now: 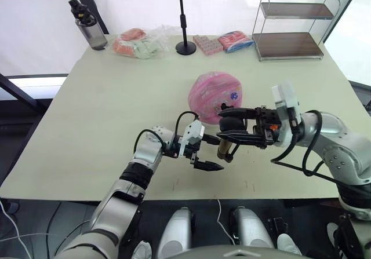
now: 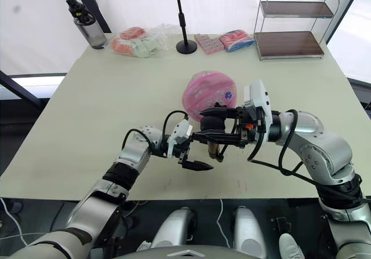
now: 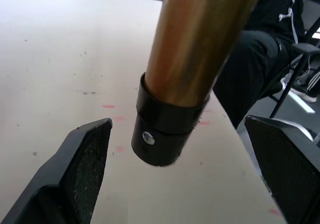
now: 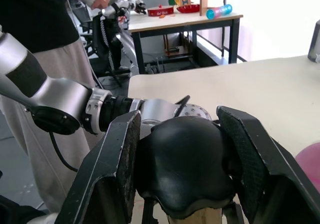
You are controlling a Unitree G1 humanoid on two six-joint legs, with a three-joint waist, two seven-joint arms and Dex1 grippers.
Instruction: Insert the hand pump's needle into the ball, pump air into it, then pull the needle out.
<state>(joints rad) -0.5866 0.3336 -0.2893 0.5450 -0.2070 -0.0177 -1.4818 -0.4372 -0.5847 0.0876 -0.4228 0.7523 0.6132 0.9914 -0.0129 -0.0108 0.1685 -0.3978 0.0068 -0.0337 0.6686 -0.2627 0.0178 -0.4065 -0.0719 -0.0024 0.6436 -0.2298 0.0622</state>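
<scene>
The pink ball point(image 1: 213, 94) rests on the table a little past the middle. Just in front of it the hand pump point(image 1: 224, 148) hangs upright, a gold cylinder with a black bottom cap point(image 3: 160, 134). My right gripper point(image 1: 225, 124) reaches in from the right, shut on the pump's black handle point(image 4: 187, 169). From the left, my left gripper point(image 1: 211, 158) stands open around the pump's lower end, with its fingers point(image 3: 85, 159) clear of the cap on both sides. The needle is out of view.
Along the table's far edge stand a dark bottle point(image 1: 88, 32), bagged packets point(image 1: 138, 42), a black pole stand point(image 1: 185, 47), pink-wrapped packets point(image 1: 223, 42) and a wire shelf point(image 1: 293, 24). A person point(image 4: 35, 28) stands beyond the table's near edge.
</scene>
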